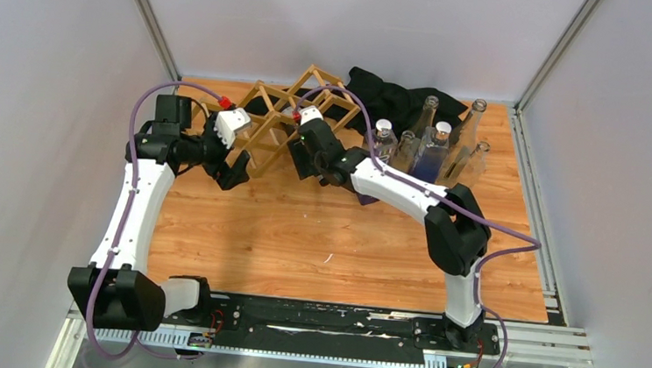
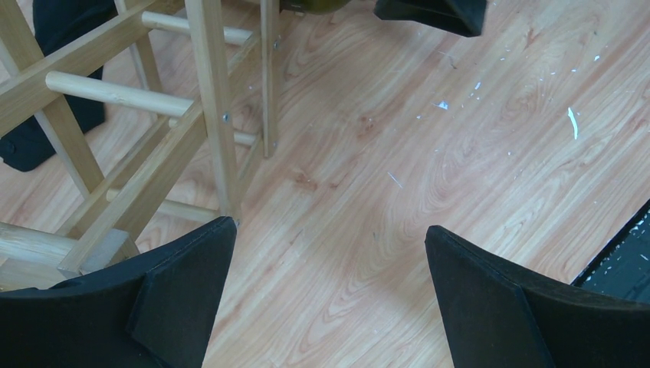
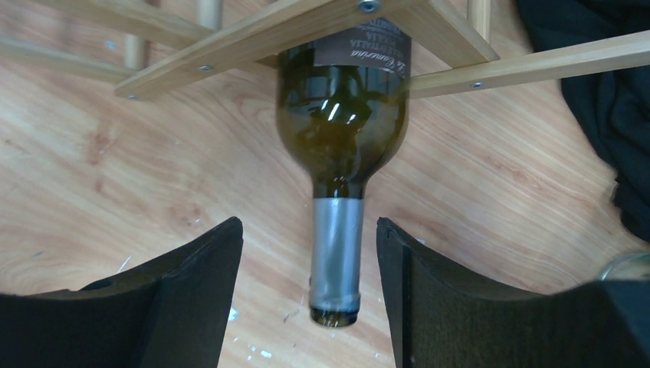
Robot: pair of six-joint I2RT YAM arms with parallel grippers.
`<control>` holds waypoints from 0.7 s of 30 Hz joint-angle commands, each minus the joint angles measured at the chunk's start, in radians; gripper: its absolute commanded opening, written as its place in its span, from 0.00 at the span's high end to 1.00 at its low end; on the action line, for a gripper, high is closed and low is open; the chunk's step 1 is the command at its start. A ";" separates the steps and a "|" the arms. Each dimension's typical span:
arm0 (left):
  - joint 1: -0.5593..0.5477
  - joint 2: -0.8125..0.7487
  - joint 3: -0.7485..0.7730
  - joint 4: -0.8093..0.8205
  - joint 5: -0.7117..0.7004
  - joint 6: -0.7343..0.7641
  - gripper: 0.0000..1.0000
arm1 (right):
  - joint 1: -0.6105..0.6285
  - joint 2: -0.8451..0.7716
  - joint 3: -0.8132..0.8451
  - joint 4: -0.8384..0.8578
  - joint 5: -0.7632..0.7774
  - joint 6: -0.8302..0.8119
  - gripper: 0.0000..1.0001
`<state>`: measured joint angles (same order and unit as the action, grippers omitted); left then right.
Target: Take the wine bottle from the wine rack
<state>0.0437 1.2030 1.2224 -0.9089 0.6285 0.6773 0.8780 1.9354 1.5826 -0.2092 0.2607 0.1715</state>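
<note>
Left fingers (image 2: 176, 307) spread wide, empty, beside the wine rack (image 2: 211, 115), not holding it. The wine bottle (image 3: 341, 115) lies in a cell, its neck between the right fingers (image 3: 192, 299), half narrowed and not touching; a pull could drag the unsteadied rack or slip off the foil

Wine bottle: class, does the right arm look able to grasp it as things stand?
Probably yes. The right gripper is open astride the neck of the wine bottle, nothing between; slats of the wine rack cross only its body.
</note>
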 commanded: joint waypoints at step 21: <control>0.008 0.016 0.002 0.008 0.065 0.022 0.00 | -0.039 0.183 0.069 0.048 -0.044 0.011 0.60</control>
<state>0.0437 1.2106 1.2228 -0.9089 0.6670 0.6823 0.8394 2.0960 1.6428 -0.1883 0.2520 0.1719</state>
